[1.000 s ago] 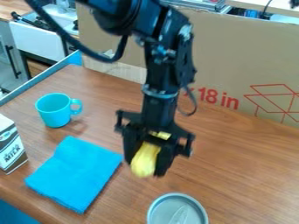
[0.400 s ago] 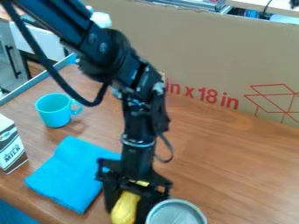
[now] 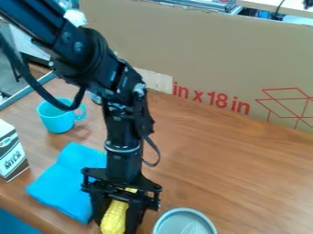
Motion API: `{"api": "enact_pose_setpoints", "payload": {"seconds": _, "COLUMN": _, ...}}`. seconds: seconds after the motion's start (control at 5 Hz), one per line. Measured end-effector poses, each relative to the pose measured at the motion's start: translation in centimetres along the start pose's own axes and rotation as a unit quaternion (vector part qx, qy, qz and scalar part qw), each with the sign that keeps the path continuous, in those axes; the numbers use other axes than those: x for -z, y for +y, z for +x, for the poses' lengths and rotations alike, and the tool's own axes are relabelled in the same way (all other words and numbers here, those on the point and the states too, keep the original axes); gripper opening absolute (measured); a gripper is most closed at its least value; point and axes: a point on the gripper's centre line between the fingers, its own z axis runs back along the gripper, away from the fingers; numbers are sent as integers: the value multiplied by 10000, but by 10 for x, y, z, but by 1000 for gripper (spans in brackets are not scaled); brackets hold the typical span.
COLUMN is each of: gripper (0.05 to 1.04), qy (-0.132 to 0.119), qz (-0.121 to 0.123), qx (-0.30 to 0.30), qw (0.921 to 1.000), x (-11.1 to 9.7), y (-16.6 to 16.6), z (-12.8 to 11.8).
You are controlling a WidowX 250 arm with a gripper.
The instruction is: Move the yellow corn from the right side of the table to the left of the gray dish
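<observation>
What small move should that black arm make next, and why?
Probably a slow, slight lowering with the grip shut. The gripper has the yellow corn between its fingers, with the blue cloth on one side and the round metallic object on the other. I can't tell whether the corn touches the table, so a gentle approach seems wise.

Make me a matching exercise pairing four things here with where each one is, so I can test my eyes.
Things
1. Yellow corn cob
2. Turquoise cup with a handle
3. Brown-and-white milk carton
4. Round grey metal object

Places
A. Upright, cut off by the picture's left edge
B. Between the black robot gripper's fingers
C. On the table, just to the gripper's right in the picture
D. Beyond the folded blue cloth

Pairs: 1-B, 2-D, 3-A, 4-C
</observation>
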Motion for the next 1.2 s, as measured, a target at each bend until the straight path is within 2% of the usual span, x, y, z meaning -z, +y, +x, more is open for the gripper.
{"api": "enact_pose_setpoints", "payload": {"seconds": 0.2, "gripper": 969, "qy": -70, "qz": -90, "qx": 48, "qw": 9999, "x": -1, "y": -2, "z": 1}}
{"api": "enact_pose_setpoints", "payload": {"seconds": 0.4, "gripper": 996, "qy": -302, "qz": -8, "qx": 96, "qw": 9995, "x": -20, "y": 1, "z": 2}}
{"api": "enact_pose_setpoints", "payload": {"seconds": 0.6, "gripper": 996, "qy": -800, "qz": 158, "qx": 100, "qw": 9966, "x": -63, "y": 3, "z": 8}}
{"api": "enact_pose_setpoints", "payload": {"seconds": 0.8, "gripper": 996, "qy": -823, "qz": 592, "qx": 251, "qw": 9945, "x": -95, "y": -2, "z": 3}}
{"api": "enact_pose_setpoints", "payload": {"seconds": 1.0, "gripper": 996, "qy": -1110, "qz": 1136, "qx": 772, "qw": 9843, "x": -134, "y": -31, "z": -2}}
{"api": "enact_pose_setpoints", "payload": {"seconds": 1.2, "gripper": 996, "qy": -1118, "qz": 1189, "qx": 887, "qw": 9826, "x": -135, "y": -36, "z": -4}}
